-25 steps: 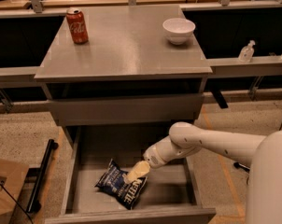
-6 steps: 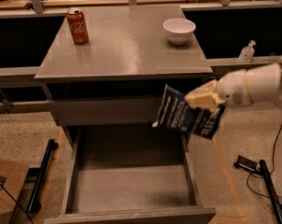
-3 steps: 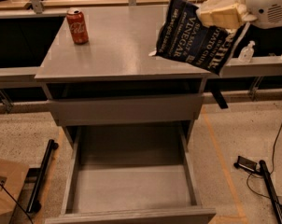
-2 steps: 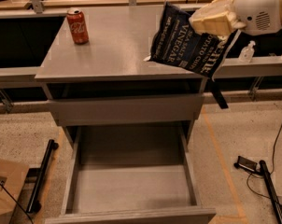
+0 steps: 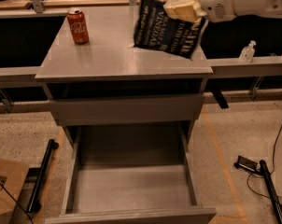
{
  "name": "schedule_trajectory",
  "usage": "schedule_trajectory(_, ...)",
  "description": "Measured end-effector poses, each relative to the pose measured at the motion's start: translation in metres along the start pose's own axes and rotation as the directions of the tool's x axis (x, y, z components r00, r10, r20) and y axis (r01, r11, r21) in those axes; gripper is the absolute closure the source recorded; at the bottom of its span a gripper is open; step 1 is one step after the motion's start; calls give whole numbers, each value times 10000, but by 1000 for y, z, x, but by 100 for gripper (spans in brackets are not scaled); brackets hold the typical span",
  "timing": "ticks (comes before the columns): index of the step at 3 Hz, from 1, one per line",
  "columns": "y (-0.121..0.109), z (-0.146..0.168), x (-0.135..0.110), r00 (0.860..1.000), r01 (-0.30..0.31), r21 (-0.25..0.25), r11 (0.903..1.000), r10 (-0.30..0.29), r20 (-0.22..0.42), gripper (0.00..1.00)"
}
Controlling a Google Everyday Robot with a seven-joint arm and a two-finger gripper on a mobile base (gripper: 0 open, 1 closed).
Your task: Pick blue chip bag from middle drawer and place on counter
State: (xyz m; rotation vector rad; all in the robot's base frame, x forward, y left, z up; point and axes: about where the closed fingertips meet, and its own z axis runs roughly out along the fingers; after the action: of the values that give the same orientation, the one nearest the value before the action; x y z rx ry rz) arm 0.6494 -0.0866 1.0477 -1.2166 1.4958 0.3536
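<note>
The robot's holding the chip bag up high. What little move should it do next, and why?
Probably lower it. The gripper holds the blue chip bag above the counter, toward its right, apparently not resting on it; the middle drawer is empty, and the red can stands far to the left.

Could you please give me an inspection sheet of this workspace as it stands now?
Surface: counter, grey cabinet top.
Job's things: blue chip bag hanging over the counter's right rear; middle drawer pulled open, nothing seen inside.
Clutter: red soda can upright at the counter's left rear.
Grippers: gripper above the counter's right rear, shut on the bag's top.
Cables: cable on the floor, right.
Surroundings: small bottle on the right ledge; cardboard box lower left.
</note>
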Motion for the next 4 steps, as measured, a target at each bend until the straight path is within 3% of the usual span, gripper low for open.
schedule_trajectory(1,-23,57,2,9991,-21,-106,9999,26,425,84)
schedule_trajectory(2,-29,124,14,9973,-355,-512,9981,386,621,61)
schedule_trajectory(3,-21,177,23,9937,-826,-1008,9915,897,674,39)
schedule_trajectory(4,0,208,27,9854,-1297,-1556,9793,1448,896,14)
